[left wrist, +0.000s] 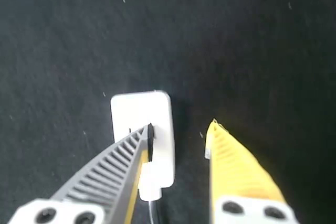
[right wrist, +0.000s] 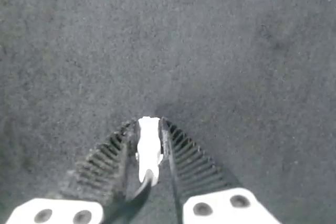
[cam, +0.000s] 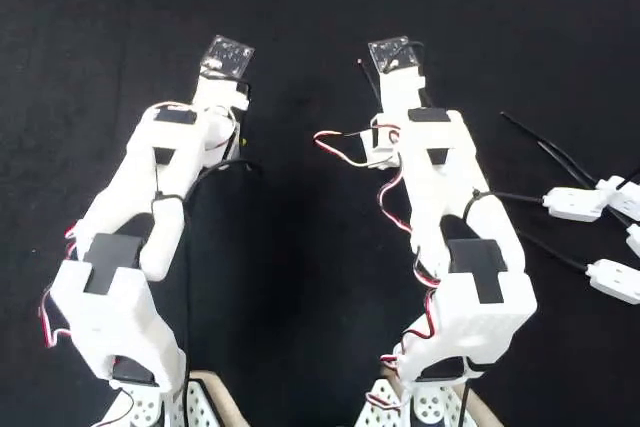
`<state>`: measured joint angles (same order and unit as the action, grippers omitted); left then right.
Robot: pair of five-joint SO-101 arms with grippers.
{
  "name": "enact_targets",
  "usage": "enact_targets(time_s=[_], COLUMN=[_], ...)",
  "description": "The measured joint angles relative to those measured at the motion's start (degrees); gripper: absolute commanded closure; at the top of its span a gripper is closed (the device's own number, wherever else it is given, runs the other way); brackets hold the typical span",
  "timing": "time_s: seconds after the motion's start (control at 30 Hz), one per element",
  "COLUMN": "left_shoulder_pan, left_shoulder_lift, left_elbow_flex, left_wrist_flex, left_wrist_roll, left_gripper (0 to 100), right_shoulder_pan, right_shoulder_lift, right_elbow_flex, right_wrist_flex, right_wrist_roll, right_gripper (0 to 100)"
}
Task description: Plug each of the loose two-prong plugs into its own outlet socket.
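A flat white outlet socket (left wrist: 140,114) lies on the black cloth with its cord running back under the wrist. My left gripper (left wrist: 181,126) is open over it: the grey finger (left wrist: 123,156) lies across the socket's face, and the yellow finger (left wrist: 233,161) stands off to its side with cloth between. My right gripper (right wrist: 148,124) is shut on a small white plug (right wrist: 148,148), whose dark cord trails back between the fingers. From above, the left gripper (cam: 226,55) and right gripper (cam: 391,53) sit at the far middle of the table.
Several more white sockets and plugs with black cords lie at the right edge of the table, among them one (cam: 575,204) beside the right arm and one (cam: 615,280) nearer the front. Black cloth (cam: 300,247) covers the table.
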<state>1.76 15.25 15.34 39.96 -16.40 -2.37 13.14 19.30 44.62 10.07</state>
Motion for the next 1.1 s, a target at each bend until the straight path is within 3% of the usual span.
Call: enact_targets(time_s=[0.43, 0.87, 1.1], left_shoulder_pan=[-2.11, -7.56, -7.91], left_shoulder_lift=[3.43, 4.13, 4.13], left_elbow_flex=[-6.59, -6.86, -6.86], left_wrist_flex=[6.07, 7.03, 7.03], left_wrist_roll=[-2.02, -2.55, -2.55], left_gripper=[81, 78, 85], right_shoulder_pan=[0.00, 0.00, 0.00], right_shoulder_lift=[0.00, 0.00, 0.00], right_elbow_flex=[0.00, 0.00, 0.00], right_wrist_flex=[0.00, 0.00, 0.00], right_wrist_roll=[0.00, 0.00, 0.00], right_gripper=[98.6, 98.6, 98.6])
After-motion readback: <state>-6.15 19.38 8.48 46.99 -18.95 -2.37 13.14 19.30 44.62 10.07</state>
